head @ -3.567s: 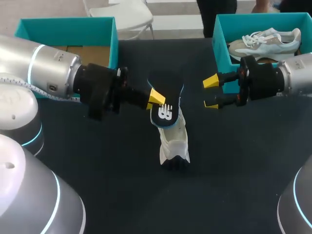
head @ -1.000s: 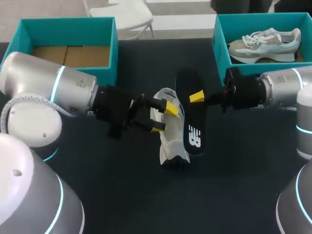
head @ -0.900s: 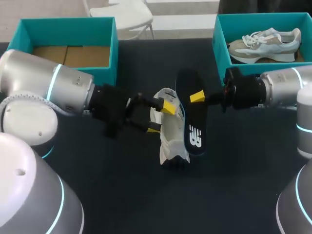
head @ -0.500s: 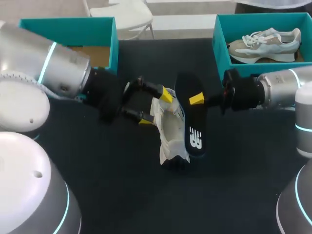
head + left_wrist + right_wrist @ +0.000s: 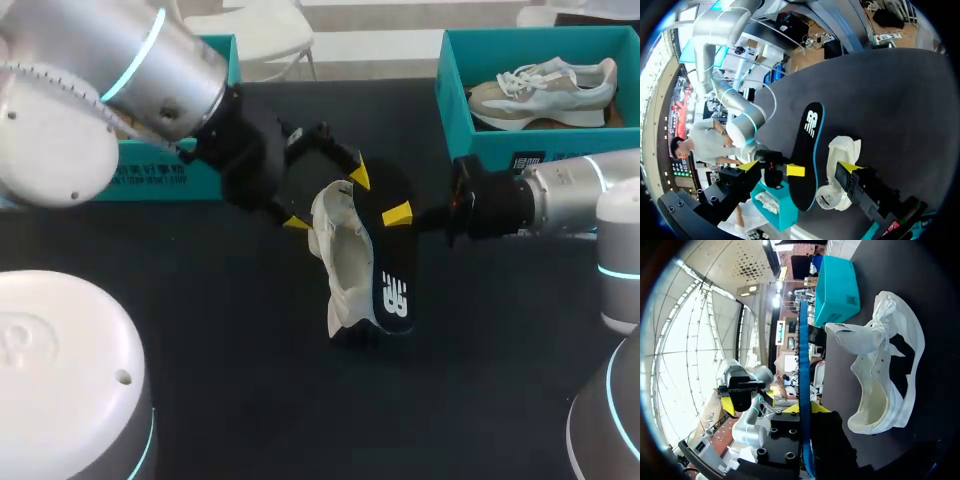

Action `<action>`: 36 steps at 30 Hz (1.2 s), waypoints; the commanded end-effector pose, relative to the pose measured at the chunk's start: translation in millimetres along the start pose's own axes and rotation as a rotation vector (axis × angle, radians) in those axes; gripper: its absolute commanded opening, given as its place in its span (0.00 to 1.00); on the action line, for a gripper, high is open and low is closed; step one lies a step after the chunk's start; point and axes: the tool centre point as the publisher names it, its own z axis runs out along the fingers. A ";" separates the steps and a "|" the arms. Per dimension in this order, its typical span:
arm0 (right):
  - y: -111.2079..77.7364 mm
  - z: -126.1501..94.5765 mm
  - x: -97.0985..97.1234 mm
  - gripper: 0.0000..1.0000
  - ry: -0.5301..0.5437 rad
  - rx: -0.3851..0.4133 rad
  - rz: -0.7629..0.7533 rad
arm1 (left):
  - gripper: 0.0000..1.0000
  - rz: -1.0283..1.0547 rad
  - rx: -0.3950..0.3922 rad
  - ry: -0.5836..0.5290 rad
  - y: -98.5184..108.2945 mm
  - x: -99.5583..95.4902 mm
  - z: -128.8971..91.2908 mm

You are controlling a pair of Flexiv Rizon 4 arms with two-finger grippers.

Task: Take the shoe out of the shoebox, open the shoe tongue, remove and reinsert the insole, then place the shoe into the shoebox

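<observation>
Two grippers busy: right gripper [image 5: 400, 215] clamps insole [image 5: 392, 285], left gripper [image 5: 327, 200] gapes at shoe [image 5: 345, 255]; reinsert step, nxt probably needs insole tip into the opening.

White sneaker [image 5: 343, 262], opening spread wide, mid-table. Black insole [image 5: 392, 268], blue-edged, white logo facing up, just beside the sneaker. Teal shoebox [image 5: 170, 178] left rear; second teal shoebox [image 5: 450, 90] right rear.

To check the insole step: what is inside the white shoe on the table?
Inside the white shoe, the heel area is bare; the insole is outside, in the right gripper. The toe end is hidden.
</observation>
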 end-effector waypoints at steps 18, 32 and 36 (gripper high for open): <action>5.6 2.0 3.6 0.00 -0.013 0.029 0.011 | 1.00 -0.080 -0.028 0.361 0.5 -2.6 7.4; 4.3 1.3 4.6 0.00 -0.014 0.032 0.011 | 1.00 -0.126 -0.079 0.505 4.5 -5.4 8.5; 5.5 2.7 3.1 0.00 -0.011 0.039 0.012 | 1.00 -0.094 -0.092 0.539 14.2 -15.2 10.2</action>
